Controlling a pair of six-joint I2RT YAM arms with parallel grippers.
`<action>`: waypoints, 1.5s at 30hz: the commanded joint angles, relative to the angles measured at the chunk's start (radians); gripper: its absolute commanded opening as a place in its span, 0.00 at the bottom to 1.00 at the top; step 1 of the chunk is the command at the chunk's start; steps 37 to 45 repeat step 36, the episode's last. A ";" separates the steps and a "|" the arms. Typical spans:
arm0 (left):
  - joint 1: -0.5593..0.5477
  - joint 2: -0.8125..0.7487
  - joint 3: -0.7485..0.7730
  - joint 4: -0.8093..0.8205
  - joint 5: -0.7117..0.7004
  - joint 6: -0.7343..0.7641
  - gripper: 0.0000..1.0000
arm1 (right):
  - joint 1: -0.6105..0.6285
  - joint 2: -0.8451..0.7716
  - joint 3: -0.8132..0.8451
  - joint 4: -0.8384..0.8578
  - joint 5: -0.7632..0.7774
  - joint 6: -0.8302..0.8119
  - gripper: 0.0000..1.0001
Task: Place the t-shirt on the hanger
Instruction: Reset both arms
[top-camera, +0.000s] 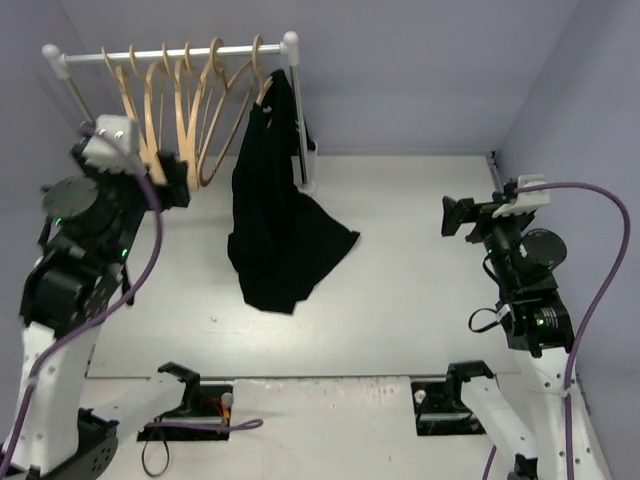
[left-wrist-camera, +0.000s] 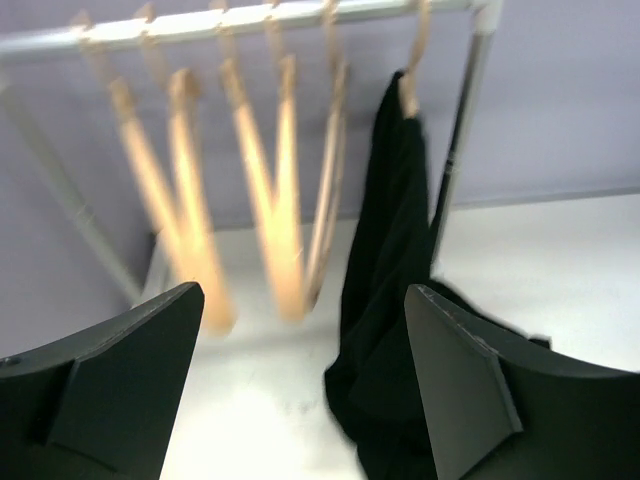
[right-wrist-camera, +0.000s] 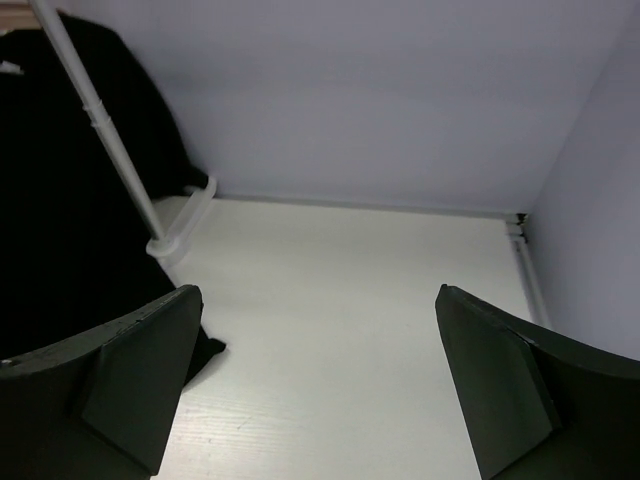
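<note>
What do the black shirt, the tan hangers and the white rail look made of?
Black t-shirt: soft matte fabric, draping in loose folds. Pale tan hangers: seemingly bare wood, evenly pale, no shine. White rail: smooth, painted metal or plastic; cannot tell which.

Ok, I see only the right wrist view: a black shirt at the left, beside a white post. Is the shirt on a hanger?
Observer: Yes. The shirt hangs from the rightmost hanger on the rail.
Operator: Are other hangers there also?
Observer: Several empty hangers hang left of it on the same rail.
Operator: And where is the left gripper?
Observer: The left gripper is open, holds nothing, and faces those empty hangers, apart from the shirt.
</note>
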 joint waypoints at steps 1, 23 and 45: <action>0.004 -0.184 -0.231 -0.005 -0.163 -0.041 0.77 | 0.014 -0.023 -0.023 0.052 0.108 0.033 1.00; 0.004 -0.402 -0.517 -0.121 -0.186 -0.231 0.77 | 0.104 -0.052 -0.051 -0.032 0.317 0.070 1.00; 0.004 -0.421 -0.522 -0.130 -0.224 -0.199 0.77 | 0.106 -0.019 -0.027 -0.034 0.311 0.078 1.00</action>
